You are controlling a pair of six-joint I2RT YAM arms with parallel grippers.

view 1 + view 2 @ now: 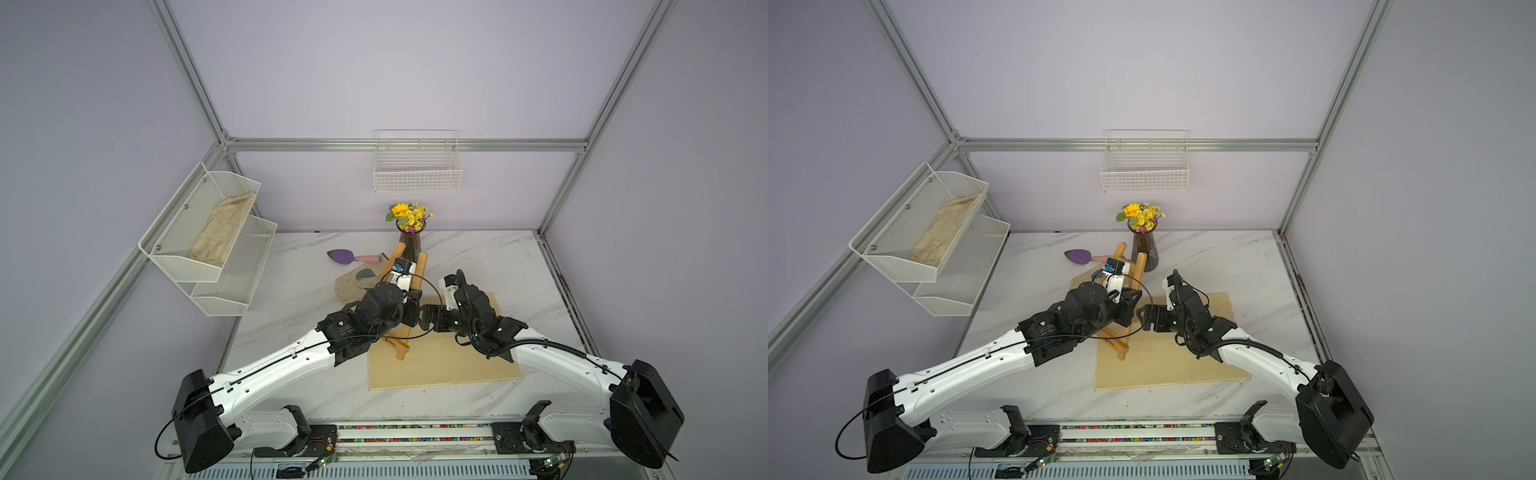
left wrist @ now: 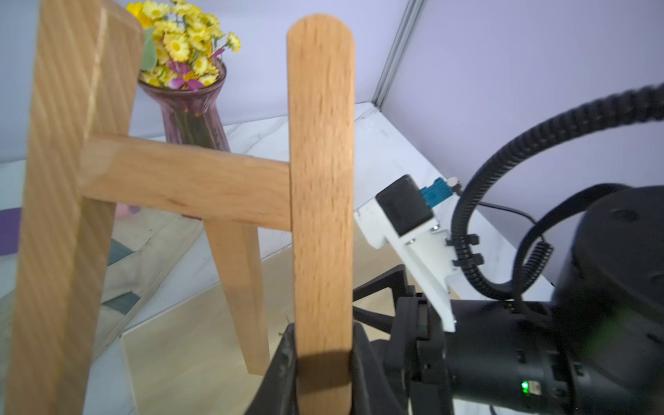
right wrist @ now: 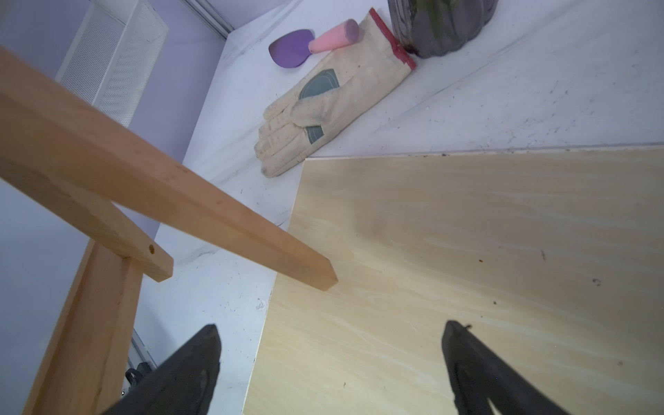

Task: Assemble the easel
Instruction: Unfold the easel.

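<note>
Currently, the white marble-patterned bench carries the pale rectangular plywood board. The orange-brown wooden slat easel stands tilted at the board's edge on the left arm's side, its top near the purple glass vase of yellow flowers.

Left end effector: clenched on one long leg. Right end effector: spread wide, grasping nothing, just beside the frame.

Risks, as judged: the single-leg grip may let the frame pivot or slip; a swing could topple the vase; the rear leg may fail to spread.

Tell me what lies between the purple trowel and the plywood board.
A pale work glove, flat on the table; the right wrist view shows it.
</note>
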